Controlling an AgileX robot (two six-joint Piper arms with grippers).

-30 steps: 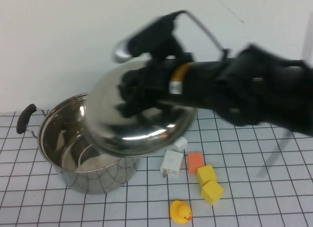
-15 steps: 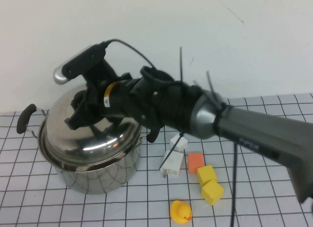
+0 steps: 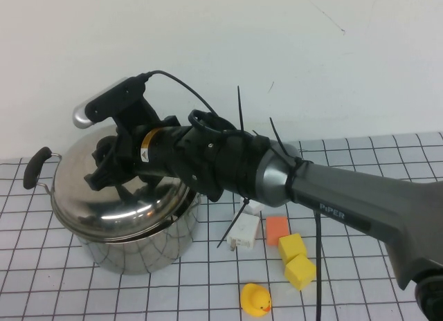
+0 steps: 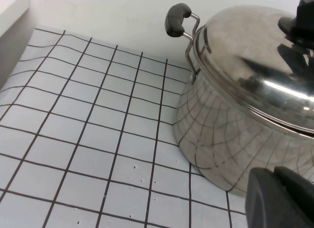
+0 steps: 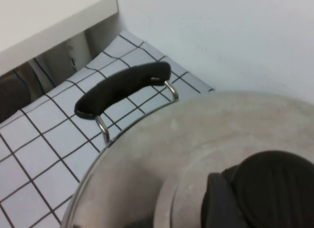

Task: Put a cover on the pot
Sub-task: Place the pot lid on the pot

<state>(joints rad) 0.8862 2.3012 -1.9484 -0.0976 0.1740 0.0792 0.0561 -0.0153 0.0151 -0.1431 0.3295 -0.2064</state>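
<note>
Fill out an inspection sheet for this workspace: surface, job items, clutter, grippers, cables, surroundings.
Surface: white table with a black grid.
Job items: steel pot with a black handle; domed lid lies on its rim, the near-right edge seemingly not fully seated.
Clutter: white charger, orange block, two yellow cubes, yellow rubber duck, all right of the pot.
Grippers: right gripper over the lid at its black knob; left gripper raised beside the pot, only a dark edge visible.
Cables: black cable looping from the right wrist camera; black zip-tie tails on the arm.
Surroundings: plain white wall.
</note>
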